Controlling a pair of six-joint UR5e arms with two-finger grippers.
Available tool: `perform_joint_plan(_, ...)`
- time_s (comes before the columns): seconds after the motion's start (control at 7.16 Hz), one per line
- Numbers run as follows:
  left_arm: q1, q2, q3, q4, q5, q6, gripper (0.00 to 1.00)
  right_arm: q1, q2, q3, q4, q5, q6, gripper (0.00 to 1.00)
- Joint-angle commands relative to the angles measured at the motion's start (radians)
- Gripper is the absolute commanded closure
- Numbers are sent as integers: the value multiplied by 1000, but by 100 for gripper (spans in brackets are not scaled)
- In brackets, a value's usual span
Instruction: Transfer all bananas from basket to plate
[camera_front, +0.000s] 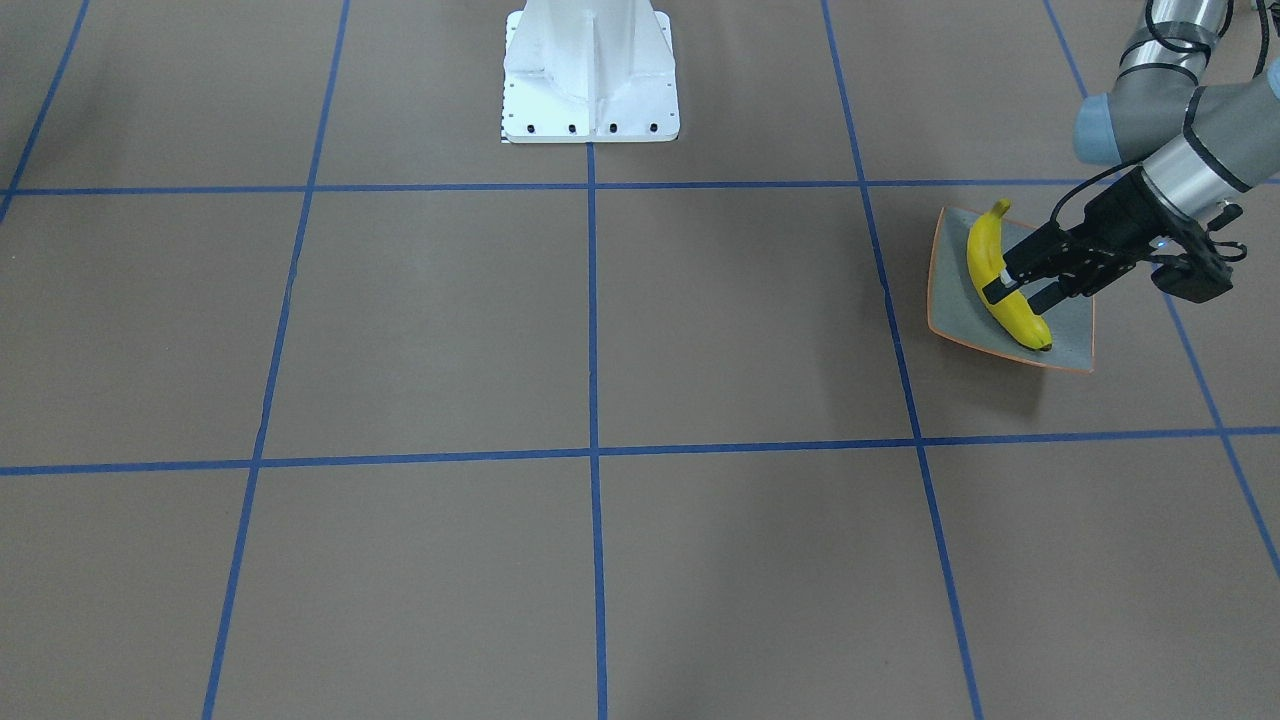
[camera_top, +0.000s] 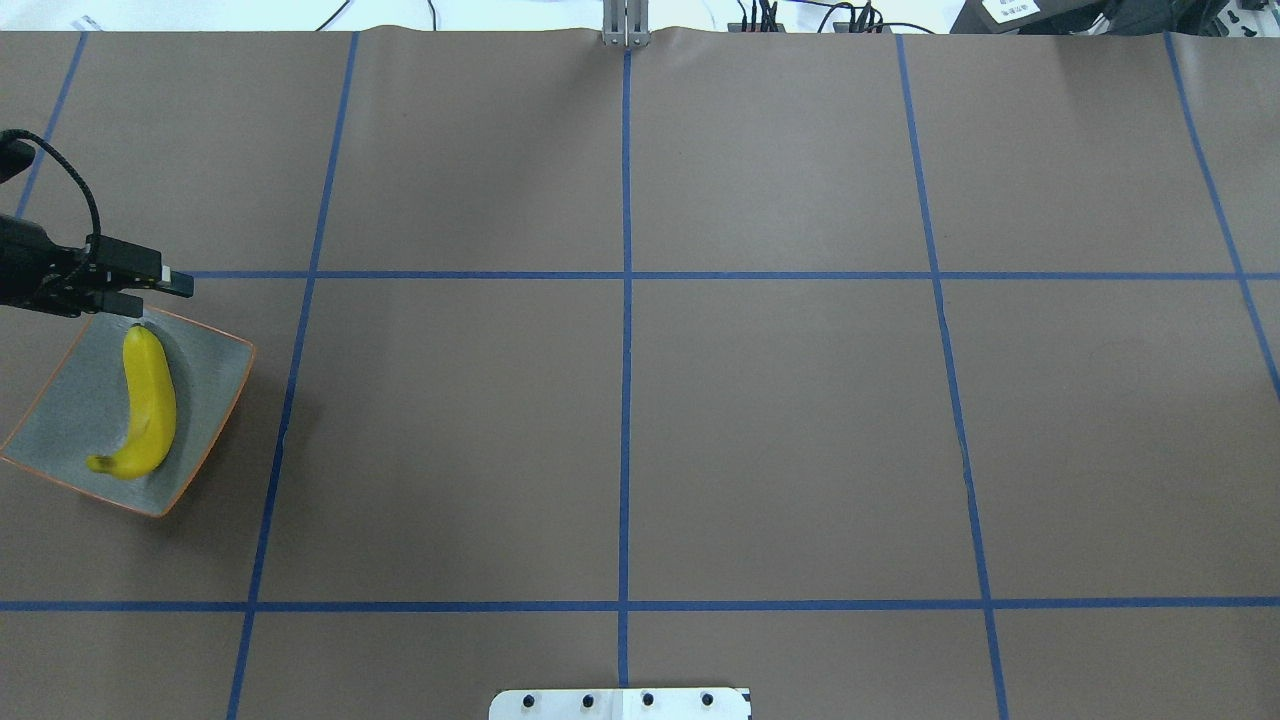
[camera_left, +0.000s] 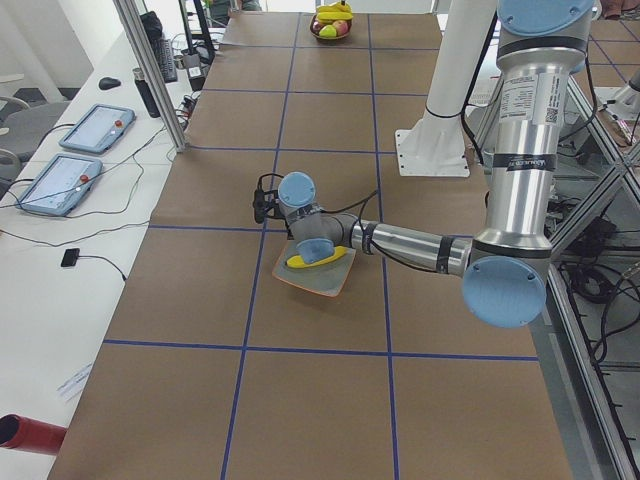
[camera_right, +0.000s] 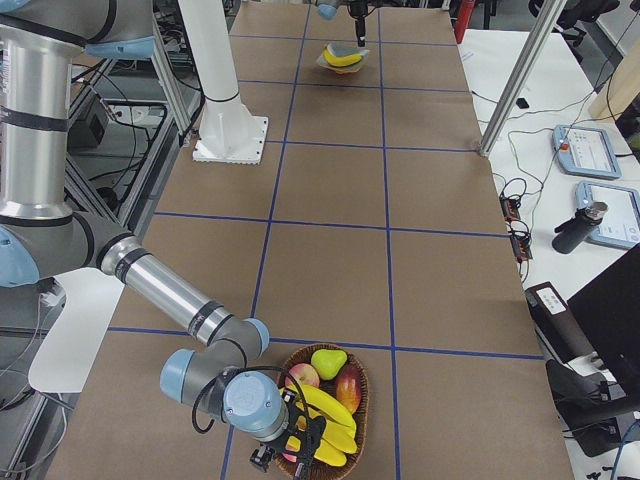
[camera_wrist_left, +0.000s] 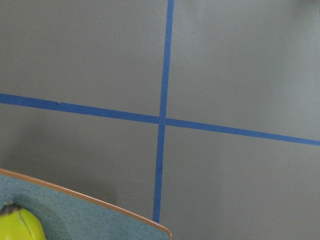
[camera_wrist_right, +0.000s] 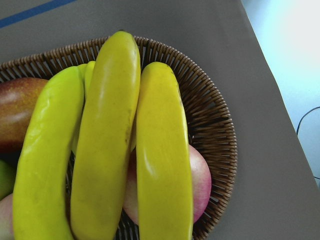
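Observation:
One yellow banana (camera_top: 150, 400) lies on the square grey-green plate (camera_top: 70, 400) at the table's left end; it also shows in the front view as banana (camera_front: 985, 245) on plate (camera_front: 950, 290). My left gripper (camera_top: 160, 293) hovers open over the plate's far corner, holding nothing. The wicker basket (camera_right: 364, 410) sits at the table's right end with three bananas (camera_wrist_right: 105, 140) on top of other fruit. My right gripper (camera_right: 300, 440) is down at the basket's bananas (camera_right: 325, 415). Its fingers do not show in the wrist view, but it is open.
The white robot base (camera_front: 590, 80) stands at mid-table on the robot's side. A red mango (camera_right: 348, 385) and a green pear (camera_right: 328, 362) share the basket. Two tablets (camera_left: 75, 160) and a dark bottle (camera_left: 150, 92) lie on the side bench beyond a metal post (camera_left: 150, 75).

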Motion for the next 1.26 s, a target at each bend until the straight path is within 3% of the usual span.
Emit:
perform_joint_plan(0.0,0,3,-1,0,0,0,12,-6,8,-1,-1,18,20,1)
perform_joint_plan(0.7,0,1,-1,0,0,0,12,-44,16,-23,-1,16,22,2)
perform_joint_plan(1.12,-2,4,-3,0,0,0,12,-52,16,-40,-1,12,22,13)
